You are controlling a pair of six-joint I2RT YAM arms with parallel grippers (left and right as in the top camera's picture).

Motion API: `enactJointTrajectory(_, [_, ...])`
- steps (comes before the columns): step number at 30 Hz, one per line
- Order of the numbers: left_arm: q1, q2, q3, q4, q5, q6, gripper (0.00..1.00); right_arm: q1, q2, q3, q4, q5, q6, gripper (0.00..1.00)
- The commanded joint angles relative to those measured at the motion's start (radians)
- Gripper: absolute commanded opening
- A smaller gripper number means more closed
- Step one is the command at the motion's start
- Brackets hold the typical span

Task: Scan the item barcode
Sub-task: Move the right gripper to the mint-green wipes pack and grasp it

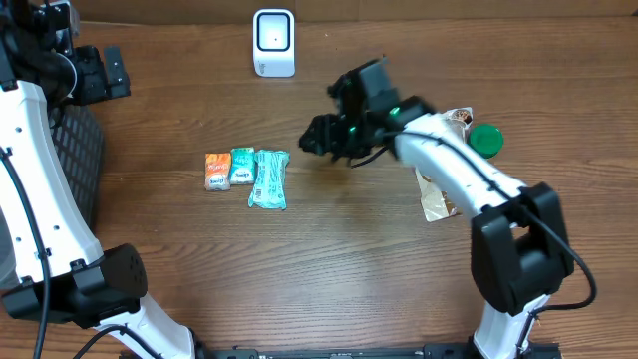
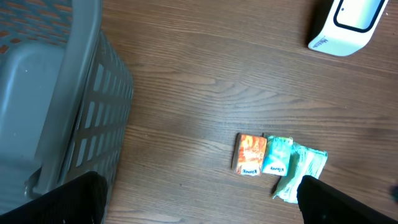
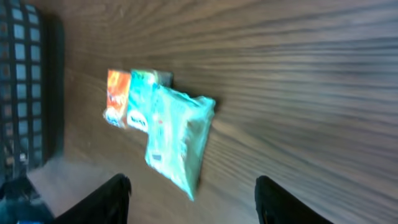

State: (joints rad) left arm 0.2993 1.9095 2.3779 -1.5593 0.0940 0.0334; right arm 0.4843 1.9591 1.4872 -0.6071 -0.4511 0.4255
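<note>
Grey mesh basket [image 1: 85, 160] sits at the tabletop's [image 1: 349, 259] left edge. The left pincer [image 2: 202, 202] nearby is spread wide and empty. An orange packet [image 1: 216, 171], small teal packet [image 1: 242, 166] and larger teal packet [image 1: 269, 179] lie side by side. The white scanner [image 1: 273, 42] stands behind them. The right pincer [image 3: 199, 202] hovers just right of them, jaws apart, holding nothing.

Small orange rectangular packet [image 1: 216, 171]: lying flat, leftmost in a row of three. White label band at one short end.
Small teal rectangular packet [image 1: 242, 166]: flat, long side touching the orange one, parallel to it. Same white band.
Larger mint-green crinkled plastic pack [image 1: 269, 179]: flat, just beside the teal packet, longer than both, slightly skewed.
White rounded box-shaped barcode scanner [image 1: 273, 42]: dark-framed window, well apart from the row, beyond it in the overhead view.
</note>
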Motion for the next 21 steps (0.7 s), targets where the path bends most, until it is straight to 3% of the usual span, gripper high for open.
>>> enactJointTrajectory(1, [0.002,-0.017,0.019,0.000,0.007,0.015,1.00,0.063,0.036,-0.064,0.109,0.069,0.126,0.61])
enactJointTrajectory(9, [0.002,-0.017,0.019,0.000,0.007,0.015,1.00,0.138,0.164,-0.077,0.274,0.103,0.130,0.52])
enactJointTrajectory(14, [0.002,-0.017,0.019,0.000,0.007,0.015,1.00,0.124,0.181,-0.072,0.317,0.214,0.060,0.55])
enactJointTrajectory(21, [0.002,-0.017,0.019,0.000,0.007,0.015,0.99,0.073,0.180,-0.037,0.338,0.134,-0.013,0.55])
